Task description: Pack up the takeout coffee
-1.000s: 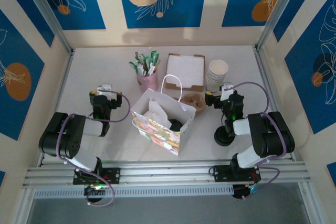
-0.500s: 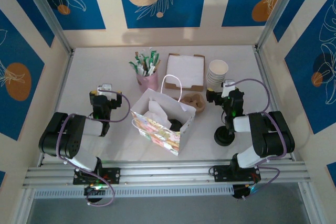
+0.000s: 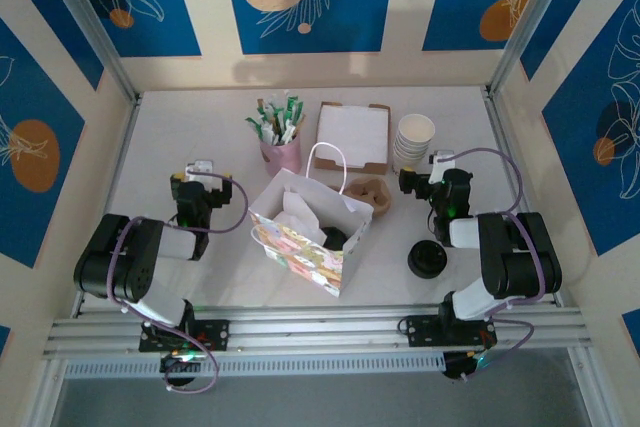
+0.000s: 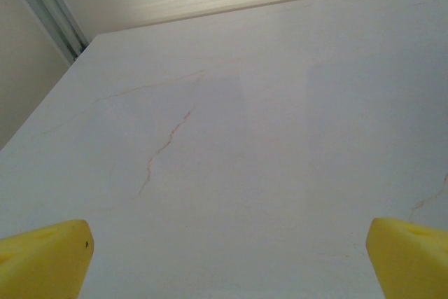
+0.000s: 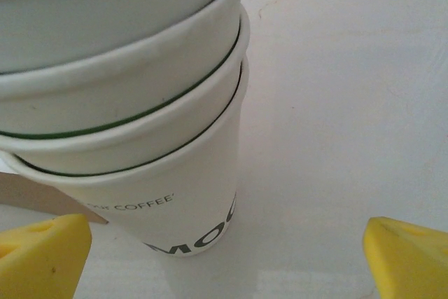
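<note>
The takeout coffee (image 3: 427,260) stands on the table beside the right arm. From above it is a round black lid, and the cup under it is hidden. My right gripper (image 3: 418,180) is open, farther back than the coffee and just short of the stack of lidless white cups (image 3: 413,140). In the right wrist view the open gripper (image 5: 225,260) faces that stack (image 5: 140,124) at close range, with nothing between the yellow fingertips (image 5: 45,253). My left gripper (image 3: 196,172) rests open over bare table on the left, its jaws (image 4: 227,260) empty.
A patterned paper bag (image 3: 305,237) stands open in the middle, with tissue and something dark inside. Behind it are a brown cup carrier (image 3: 370,195), a flat box (image 3: 353,135) and a pink cup of packets (image 3: 282,152). Walls close in the table (image 3: 180,127).
My right arm has drawn back toward the stack of white cups, uncovering the black-lidded coffee that it partly hid. The left arm has stayed still.
</note>
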